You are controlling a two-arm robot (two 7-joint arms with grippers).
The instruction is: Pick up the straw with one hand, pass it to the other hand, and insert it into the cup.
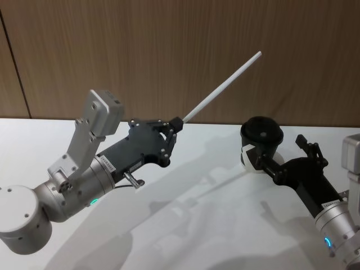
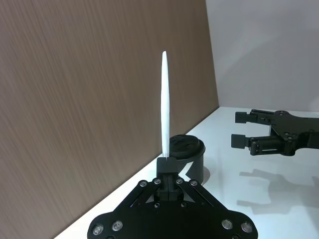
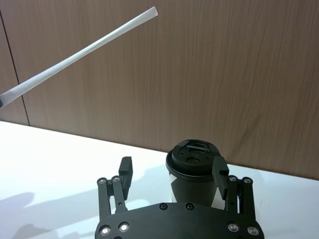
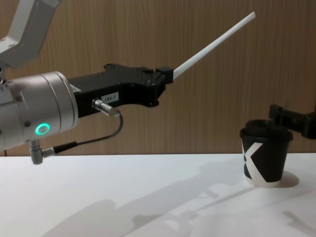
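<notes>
A long white straw is pinched by its lower end in my left gripper, which is shut on it and holds it in the air, slanting up and to the right. The straw points over the table towards the wall. The black cup with a white X mark and a domed lid stands upright on the table at the right. My right gripper is open just short of the cup at lid height. From the left wrist, the cup and the right gripper show apart.
The white table runs back to a brown wood-panel wall. Shadows of both arms lie across the tabletop between them.
</notes>
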